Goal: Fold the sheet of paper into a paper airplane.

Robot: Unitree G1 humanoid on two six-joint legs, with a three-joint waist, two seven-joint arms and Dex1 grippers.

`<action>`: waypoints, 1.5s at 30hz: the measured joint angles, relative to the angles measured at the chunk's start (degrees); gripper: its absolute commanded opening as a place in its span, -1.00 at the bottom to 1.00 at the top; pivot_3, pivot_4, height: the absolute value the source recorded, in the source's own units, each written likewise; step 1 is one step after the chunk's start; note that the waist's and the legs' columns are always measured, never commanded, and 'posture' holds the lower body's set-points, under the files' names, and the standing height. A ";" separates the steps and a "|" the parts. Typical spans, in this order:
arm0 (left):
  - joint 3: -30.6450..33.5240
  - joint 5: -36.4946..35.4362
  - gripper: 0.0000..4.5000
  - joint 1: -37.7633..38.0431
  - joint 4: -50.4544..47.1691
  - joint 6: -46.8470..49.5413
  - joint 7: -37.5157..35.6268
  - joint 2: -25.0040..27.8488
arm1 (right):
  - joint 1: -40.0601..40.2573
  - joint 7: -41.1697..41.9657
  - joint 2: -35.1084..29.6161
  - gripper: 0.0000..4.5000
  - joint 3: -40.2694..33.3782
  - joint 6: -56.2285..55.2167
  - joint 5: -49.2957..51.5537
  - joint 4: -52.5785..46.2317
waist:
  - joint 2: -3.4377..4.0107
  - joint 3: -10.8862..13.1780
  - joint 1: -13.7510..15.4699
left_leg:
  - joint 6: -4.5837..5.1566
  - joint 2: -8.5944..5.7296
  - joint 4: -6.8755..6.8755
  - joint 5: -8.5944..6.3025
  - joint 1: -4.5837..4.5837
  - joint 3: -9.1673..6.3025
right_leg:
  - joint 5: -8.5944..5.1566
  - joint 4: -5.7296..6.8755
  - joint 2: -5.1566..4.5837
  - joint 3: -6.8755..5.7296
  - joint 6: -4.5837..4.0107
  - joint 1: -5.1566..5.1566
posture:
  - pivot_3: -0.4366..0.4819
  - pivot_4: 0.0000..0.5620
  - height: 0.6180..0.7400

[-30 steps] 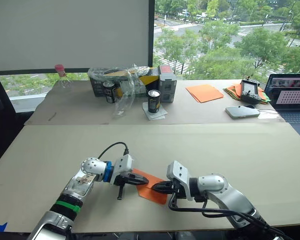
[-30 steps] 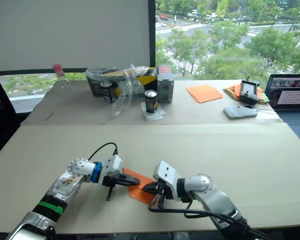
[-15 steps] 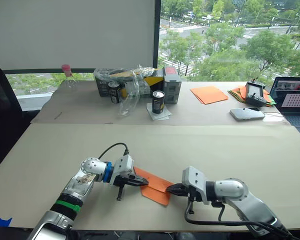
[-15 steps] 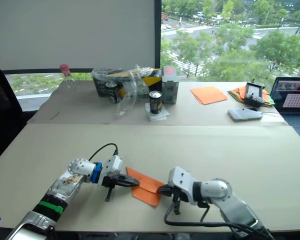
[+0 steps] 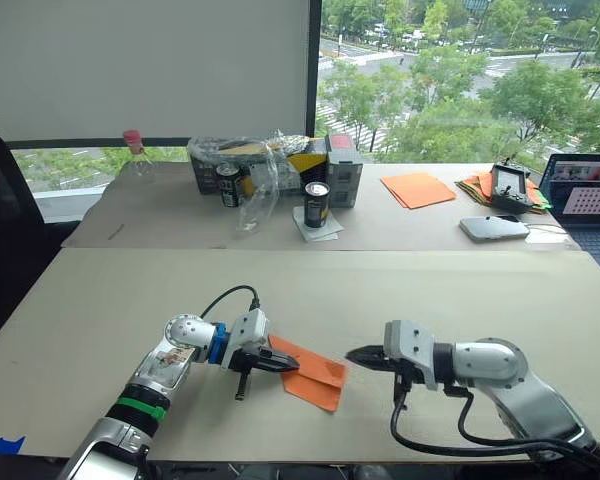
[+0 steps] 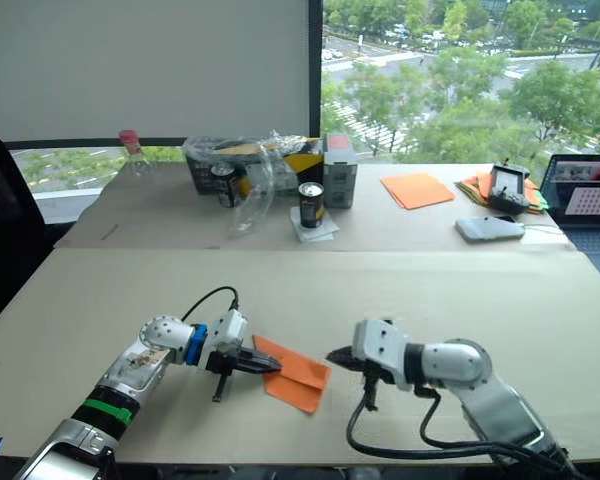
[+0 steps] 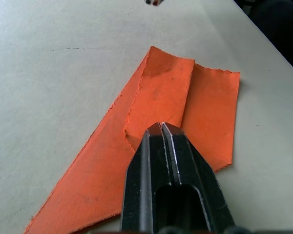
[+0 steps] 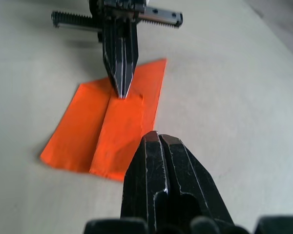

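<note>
Orange paper lies flat near the front edge of my table (image 5: 100, 290), and everything I am doing centres on it. Starting at my left, my left hand (image 5: 288, 366) reaches in low over the table, its two black fingers pressed together with no gap between them, and its tip rests on the sheet of paper (image 5: 315, 372) close to its left side. In my left wrist view those clenched fingers (image 7: 161, 146) come down right at the near end of a narrow folded flap, which lies on top of the wider layer beneath; a crease runs along one long side of that flap. The sheet is already partly folded, with one pointed corner toward my left hand and a squarer end toward my right. Just to the right of the paper, apart from it and not touching, my right hand (image 5: 358, 355) hovers over bare table with its fingers (image 8: 156, 161) also clenched tight, holding nothing, and pointing back at the sheet. On the far table behind, from left to right, I see a bottle with a pink cap (image 5: 133, 152), a dark can (image 5: 317, 203), smooth orange sheets (image 5: 418, 188) and a laptop (image 5: 586, 203).
</note>
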 measured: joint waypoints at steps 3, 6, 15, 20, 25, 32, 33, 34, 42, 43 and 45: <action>-0.19 -0.01 -1.00 0.09 -0.35 0.07 0.07 -0.25 | -0.95 0.06 2.03 -0.99 5.15 -1.85 -3.20 2.39 | 0.00 0.00 0.15 | 0.11 -0.10 0.01 -0.06 -0.03 -0.01 | 0.05 -0.06 -0.08 -0.04 -0.08 0.00 | -0.05 -0.47 -0.14; -0.16 0.02 -1.00 0.00 -0.55 0.66 0.06 -0.08 | -3.00 0.05 3.58 -0.99 9.82 -7.28 -9.13 9.69 | 0.01 0.01 -0.06 | 0.14 -0.19 0.02 -0.08 -0.01 0.06 | 0.06 -0.09 -0.11 0.05 -0.07 0.00 | -0.05 -0.47 -0.14; -0.17 0.04 -1.00 0.04 -0.66 1.24 0.50 -0.08 | -4.06 2.26 7.02 -0.99 11.11 -13.91 -8.79 16.80 | 0.02 0.00 -0.06 | 0.14 -0.13 0.02 -0.08 0.09 0.04 | 0.07 -0.04 -0.06 0.03 -0.08 0.05 | -0.05 -0.47 -0.14; -0.21 0.04 -1.00 0.04 -0.65 1.33 0.53 -0.10 | -2.96 3.35 6.28 -0.99 10.74 -16.82 -8.70 17.39 | 0.04 -0.01 -0.04 | 0.13 -0.14 0.01 -0.08 0.12 0.03 | 0.06 -0.04 -0.06 0.03 -0.08 0.04 | -0.05 -0.47 -0.14; -0.33 0.05 -1.00 -0.20 -0.20 1.29 0.49 -0.36 | -2.25 3.39 4.44 -0.99 10.65 -20.23 -8.92 18.29 | 0.04 -0.01 0.06 | 0.14 -0.15 0.02 -0.08 0.16 0.04 | 0.06 -0.04 -0.07 0.02 -0.07 0.06 | -0.05 -0.47 -0.14; -0.77 0.10 -1.00 -0.82 1.00 1.11 0.37 -0.80 | -0.08 3.52 1.24 -0.99 9.23 -25.37 -8.66 19.53 | 0.04 -0.03 0.28 | 0.16 -0.17 0.02 -0.09 0.40 0.04 | -0.05 -0.10 -0.11 0.02 0.12 0.24 | -0.05 -0.47 -0.14; -0.82 0.11 -1.00 -0.87 1.10 1.10 0.35 -0.82 | 0.17 3.53 0.58 -0.99 8.98 -26.37 -8.66 19.78 | 0.03 -0.04 0.30 | 0.16 -0.16 0.02 -0.09 0.43 0.04 | -0.07 -0.11 -0.11 0.02 0.15 0.26 | -0.05 -0.47 -0.14; -0.89 0.12 -1.00 -0.94 1.30 1.08 0.32 -0.86 | 0.48 3.55 -0.27 -0.99 8.58 -28.03 -8.66 20.41 | 0.03 -0.09 0.31 | 0.16 -0.16 0.02 -0.09 0.46 0.04 | -0.10 -0.11 -0.10 0.02 0.20 0.29 | -0.05 -0.47 -0.14; -1.55 0.51 -1.00 -1.17 2.15 0.95 0.27 -1.30 | 4.59 3.61 -4.98 -0.99 5.36 -35.79 -8.22 22.80 | 0.10 -0.33 0.93 | 0.38 -0.15 0.00 -0.25 1.00 0.01 | -0.33 -0.37 -0.20 -0.06 0.57 1.08 | -0.05 -0.47 -0.14; -1.53 0.51 -1.00 -1.17 2.25 0.90 0.21 -1.30 | 5.28 3.61 -5.68 -0.99 4.87 -36.07 -7.69 22.79 | 0.10 -0.33 1.01 | 0.40 -0.17 0.01 -0.26 1.00 0.02 | -0.34 -0.41 -0.20 -0.05 0.57 1.08 | -0.05 -0.47 -0.14; -1.56 0.50 -1.00 -1.22 2.27 0.72 0.12 -1.36 | 6.77 3.60 -6.41 -0.99 3.83 -36.12 -6.51 22.53 | 0.07 -0.36 1.19 | 0.44 -0.19 0.01 -0.28 0.98 0.03 | -0.33 -0.48 -0.22 -0.03 0.57 1.09 | -0.05 -0.47 -0.14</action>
